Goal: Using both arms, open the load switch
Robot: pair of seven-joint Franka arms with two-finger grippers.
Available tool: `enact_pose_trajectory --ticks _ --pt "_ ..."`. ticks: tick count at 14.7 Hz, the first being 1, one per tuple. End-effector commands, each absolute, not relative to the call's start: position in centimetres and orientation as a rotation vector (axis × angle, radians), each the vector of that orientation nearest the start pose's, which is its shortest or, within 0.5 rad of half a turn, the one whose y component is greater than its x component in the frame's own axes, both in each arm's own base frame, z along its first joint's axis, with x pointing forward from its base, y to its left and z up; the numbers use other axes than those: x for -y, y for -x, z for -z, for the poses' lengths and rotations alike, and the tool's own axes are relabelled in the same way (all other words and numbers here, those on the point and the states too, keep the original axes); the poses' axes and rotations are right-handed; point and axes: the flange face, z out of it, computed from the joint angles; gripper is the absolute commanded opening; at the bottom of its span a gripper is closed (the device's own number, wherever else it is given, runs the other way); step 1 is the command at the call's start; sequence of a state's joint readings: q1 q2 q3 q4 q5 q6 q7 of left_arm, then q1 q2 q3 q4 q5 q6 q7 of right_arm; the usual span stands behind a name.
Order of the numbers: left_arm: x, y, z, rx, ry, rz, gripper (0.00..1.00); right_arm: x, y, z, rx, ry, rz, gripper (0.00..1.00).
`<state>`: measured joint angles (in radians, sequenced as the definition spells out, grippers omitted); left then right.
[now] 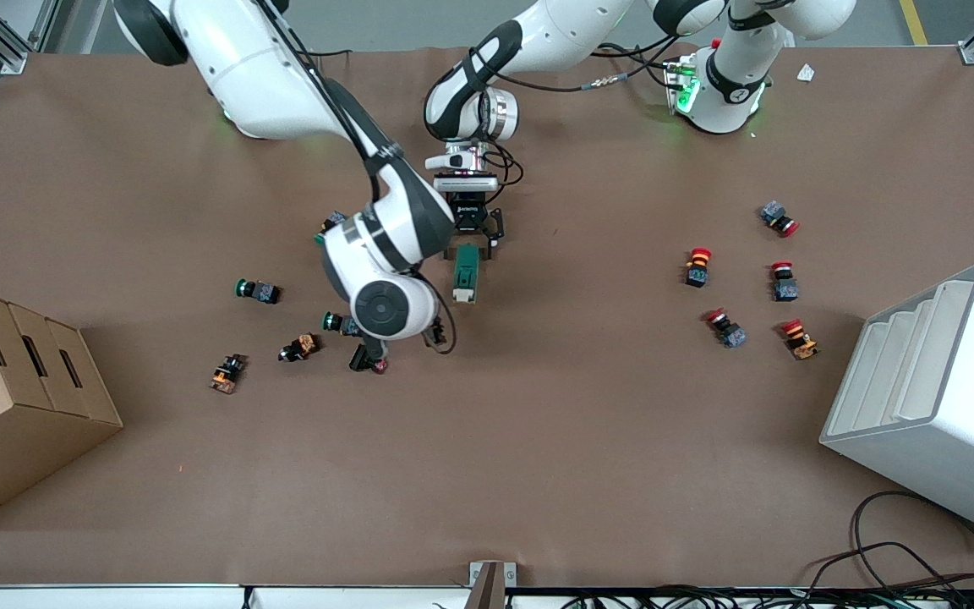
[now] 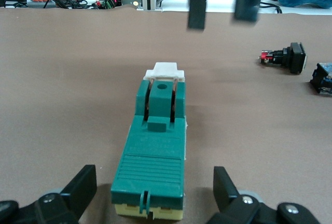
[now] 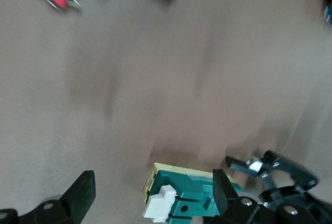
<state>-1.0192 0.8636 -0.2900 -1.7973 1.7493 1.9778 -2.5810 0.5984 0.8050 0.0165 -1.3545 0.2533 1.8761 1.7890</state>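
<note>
The load switch (image 1: 465, 272) lies on the brown table mid-way between the arms, a dark-green block with its white handle (image 1: 462, 294) at the end nearer the front camera. My left gripper (image 1: 475, 240) is low at the switch's farther end. In the left wrist view its open gripper (image 2: 154, 193) straddles the switch (image 2: 155, 146) with a gap on each side. My right gripper (image 1: 435, 332) hangs over the table by the handle end, mostly hidden under its own wrist. In the right wrist view it is open (image 3: 153, 195), the handle (image 3: 160, 208) between its fingers.
Green and orange push-buttons (image 1: 257, 291) lie toward the right arm's end, one black-and-red button (image 1: 366, 359) close under the right wrist. Red-capped buttons (image 1: 697, 266) lie toward the left arm's end. A cardboard box (image 1: 13, 397) and a white bin (image 1: 935, 397) stand at the table's ends.
</note>
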Motion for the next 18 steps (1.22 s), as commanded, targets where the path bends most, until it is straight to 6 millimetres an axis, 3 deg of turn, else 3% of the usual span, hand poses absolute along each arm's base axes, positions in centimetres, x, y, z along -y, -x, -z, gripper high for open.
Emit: enact_pose_trajectory --ticks 1,8,14,18 --pt "57.8 -22.3 -7.1 0.009 2.714 1.677 0.99 -44.9 -54.9 -20.5 -2.019 2.601 -0.577 1.00" --pt "57.6 -22.2 -6.5 -0.003 2.706 1.676 0.99 -46.5 -50.8 -21.8 -2.021 2.757 -0.758 1.00" --pt "57.5 -22.2 -6.4 -0.007 2.703 1.675 0.99 -47.5 -50.7 -24.7 -2.009 2.737 -0.856 1.00" --pt "57.5 -22.3 -6.4 -0.013 2.702 1.682 0.99 -47.5 -50.4 -25.0 -2.000 2.761 -0.878 1.00"
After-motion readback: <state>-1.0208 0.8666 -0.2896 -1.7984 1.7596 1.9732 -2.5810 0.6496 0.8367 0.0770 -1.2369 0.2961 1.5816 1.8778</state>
